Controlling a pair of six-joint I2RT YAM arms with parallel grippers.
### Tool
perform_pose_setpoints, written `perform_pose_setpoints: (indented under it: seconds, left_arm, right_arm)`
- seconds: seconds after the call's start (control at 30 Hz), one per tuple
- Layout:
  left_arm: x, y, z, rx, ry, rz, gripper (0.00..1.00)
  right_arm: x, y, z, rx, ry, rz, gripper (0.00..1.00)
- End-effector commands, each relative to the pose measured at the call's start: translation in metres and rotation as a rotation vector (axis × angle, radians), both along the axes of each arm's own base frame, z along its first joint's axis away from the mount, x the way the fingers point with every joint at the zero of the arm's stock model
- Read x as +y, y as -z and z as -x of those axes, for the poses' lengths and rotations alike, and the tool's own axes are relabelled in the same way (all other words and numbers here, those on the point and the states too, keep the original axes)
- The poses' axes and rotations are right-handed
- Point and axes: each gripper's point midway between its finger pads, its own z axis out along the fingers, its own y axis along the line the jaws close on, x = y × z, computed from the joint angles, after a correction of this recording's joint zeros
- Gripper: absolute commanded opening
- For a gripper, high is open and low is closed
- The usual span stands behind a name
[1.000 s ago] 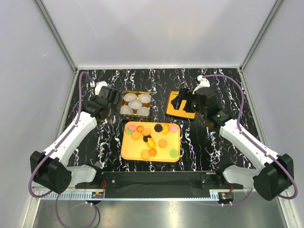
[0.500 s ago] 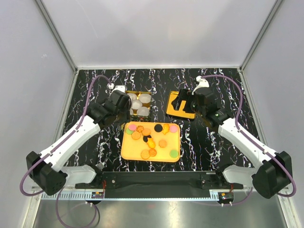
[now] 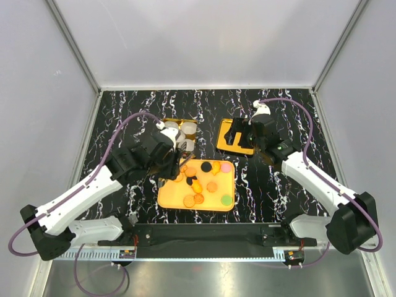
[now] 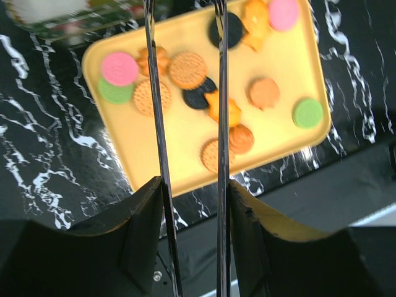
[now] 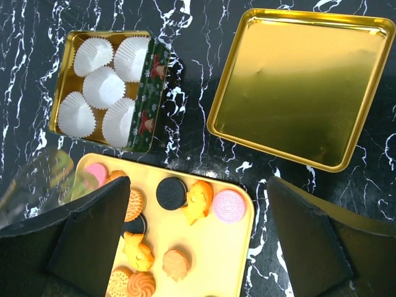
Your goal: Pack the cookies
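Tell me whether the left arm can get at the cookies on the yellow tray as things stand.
Probably yes: the left hand hovers open above the cookies, with nothing in between.

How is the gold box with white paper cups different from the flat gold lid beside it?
The box is deep with green patterned sides; the lid is shallow and plain. The box holds five paper cups; the lid holds nothing. Both are squarish, shiny gold inside, and lie open-side up on the table.

White-black arms point(image 3: 80, 195), seemingly purple cables point(image 3: 139, 114)
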Motion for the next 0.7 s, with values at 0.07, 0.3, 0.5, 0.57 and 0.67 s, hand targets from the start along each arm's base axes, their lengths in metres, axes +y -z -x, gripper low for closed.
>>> perform_pose_setpoints:
  seconds: [0.07, 0.3, 0.5, 0.57, 0.67]
  left_arm:
    - [-0.015, -0.005, 0.024, 0.016, 0.120, 0.036, 0.47]
    - [-0.021, 0.012, 0.046, 0.062, 0.173, 0.010, 0.47]
    - [-0.020, 0.022, 0.054, 0.079, 0.179, -0.007, 0.47]
    - [-0.023, 0.023, 0.057, 0.086, 0.199, -0.006, 0.47]
    - [-0.034, 0.024, 0.063, 0.092, 0.244, 0.006, 0.47]
  right_arm:
    - [-0.006, -0.023, -0.011, -0.071, 0.037, 0.018, 1.00]
    - [-0.009, -0.023, -0.011, -0.072, 0.046, 0.032, 1.00]
    - [-0.010, -0.021, -0.010, -0.068, 0.046, 0.033, 1.00]
    - [-0.010, -0.022, -0.010, -0.068, 0.048, 0.033, 1.00]
    - [-0.010, -0.023, -0.010, -0.071, 0.046, 0.035, 1.00]
